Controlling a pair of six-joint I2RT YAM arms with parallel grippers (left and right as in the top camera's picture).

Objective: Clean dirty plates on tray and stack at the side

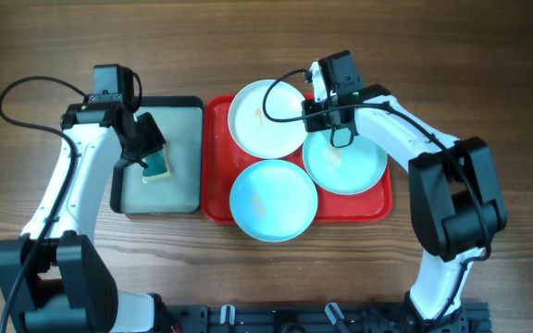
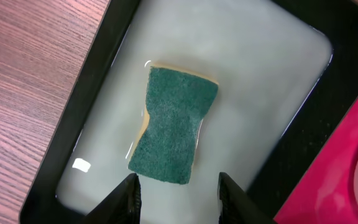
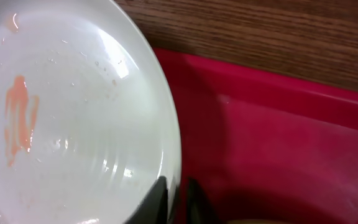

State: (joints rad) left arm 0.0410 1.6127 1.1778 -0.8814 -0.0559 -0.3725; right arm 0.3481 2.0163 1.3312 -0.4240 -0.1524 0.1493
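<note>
Three plates lie on the red tray (image 1: pixel 215 157): a white plate (image 1: pixel 265 118) at the back left, one pale aqua plate (image 1: pixel 344 162) on the right, another aqua plate (image 1: pixel 273 199) in front. My right gripper (image 1: pixel 311 109) is at the white plate's right rim. In the right wrist view the white plate (image 3: pixel 73 124) carries an orange smear (image 3: pixel 20 118), and my right gripper (image 3: pixel 178 193) is shut on its rim, one jaw inside and one outside, over the red tray (image 3: pixel 278 137). My left gripper (image 2: pixel 179 193) hangs open above a green sponge (image 2: pixel 173 124).
The sponge (image 1: pixel 156 165) lies in a black-rimmed tray (image 1: pixel 181 120) with a pale wet inside, left of the red tray. Bare wooden table (image 1: pixel 489 74) surrounds both trays. The black tray's rim (image 2: pixel 104 56) and the red tray's edge (image 2: pixel 328 180) show in the left wrist view.
</note>
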